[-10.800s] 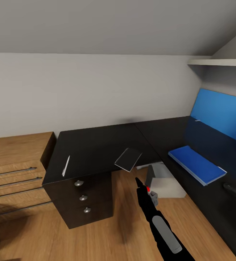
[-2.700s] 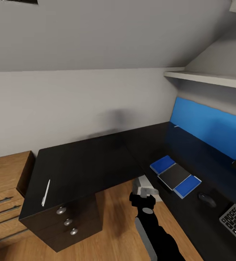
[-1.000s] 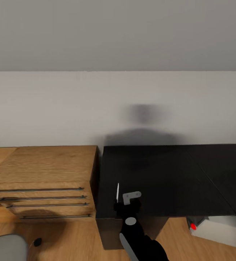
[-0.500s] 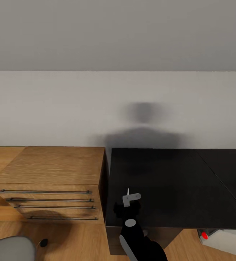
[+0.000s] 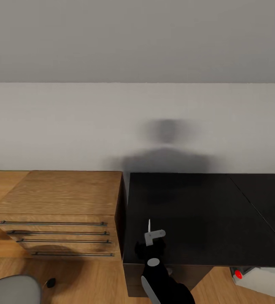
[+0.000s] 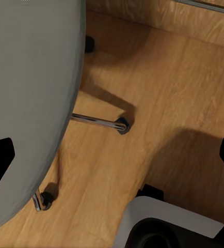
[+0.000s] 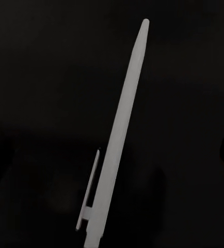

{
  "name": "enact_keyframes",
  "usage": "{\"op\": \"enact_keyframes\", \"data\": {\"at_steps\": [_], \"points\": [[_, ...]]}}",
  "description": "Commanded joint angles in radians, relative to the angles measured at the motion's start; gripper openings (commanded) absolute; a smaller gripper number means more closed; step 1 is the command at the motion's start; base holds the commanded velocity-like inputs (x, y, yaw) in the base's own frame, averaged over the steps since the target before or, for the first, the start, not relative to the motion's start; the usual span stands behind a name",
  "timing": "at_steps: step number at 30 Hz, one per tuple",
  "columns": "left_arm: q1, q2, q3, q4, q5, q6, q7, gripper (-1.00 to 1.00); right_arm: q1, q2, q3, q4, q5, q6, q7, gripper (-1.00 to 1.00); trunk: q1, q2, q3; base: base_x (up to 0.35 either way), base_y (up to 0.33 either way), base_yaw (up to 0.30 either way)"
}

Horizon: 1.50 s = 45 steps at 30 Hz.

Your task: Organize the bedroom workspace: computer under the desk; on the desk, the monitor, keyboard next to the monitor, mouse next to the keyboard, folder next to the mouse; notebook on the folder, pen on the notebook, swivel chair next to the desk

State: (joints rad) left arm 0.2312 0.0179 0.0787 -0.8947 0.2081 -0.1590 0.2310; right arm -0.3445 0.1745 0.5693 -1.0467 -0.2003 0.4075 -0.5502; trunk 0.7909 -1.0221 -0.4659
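Left of the desk [image 5: 205,211] stand the swivel chair [image 5: 10,289] and the wooden chest [image 5: 57,202]. My right pincer [image 5: 151,242] has crept lower over the pen [image 7: 117,139] near the desk's left front corner, fingers spread; pickup seems next. My left pincer [image 6: 112,155] hangs spread beside the chair.

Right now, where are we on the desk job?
In hand: right gripper hovers over the white pen lying on the black desk, not gripped yet. Computer sits under the desk. Left: the pen's move, and the chair, standing off by the wooden drawers.
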Motion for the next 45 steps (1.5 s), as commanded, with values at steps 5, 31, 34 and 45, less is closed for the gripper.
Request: {"op": "enact_keyframes", "data": {"at_steps": [5, 31, 34, 45], "points": [[0.000, -0.001, -0.002, -0.001, 0.010, -0.004, 0.002, 1.00, -0.003, 0.000, -0.001, 0.023, -0.008, 0.002, -0.007, 1.00, 0.000, -0.001, -0.001, 0.000, 0.000, 0.000], [0.000, -0.002, -0.003, -0.001, 0.010, -0.005, 0.006, 1.00, -0.006, 0.000, -0.069, 0.079, -0.011, -0.016, 0.052, 1.00, 0.000, -0.001, -0.001, 0.000, 0.000, 0.000], [0.000, -0.003, -0.004, -0.001, 0.010, -0.005, 0.007, 1.00, -0.007, 0.000, -0.075, 0.091, -0.011, -0.016, 0.064, 1.00, 0.000, -0.001, -0.001, 0.000, 0.000, 0.000], [0.000, -0.003, -0.004, -0.001, 0.010, -0.005, 0.007, 1.00, -0.007, 0.000, -0.090, 0.097, -0.012, -0.016, 0.073, 1.00, 0.000, -0.001, -0.001, 0.000, 0.000, 0.000]]}}
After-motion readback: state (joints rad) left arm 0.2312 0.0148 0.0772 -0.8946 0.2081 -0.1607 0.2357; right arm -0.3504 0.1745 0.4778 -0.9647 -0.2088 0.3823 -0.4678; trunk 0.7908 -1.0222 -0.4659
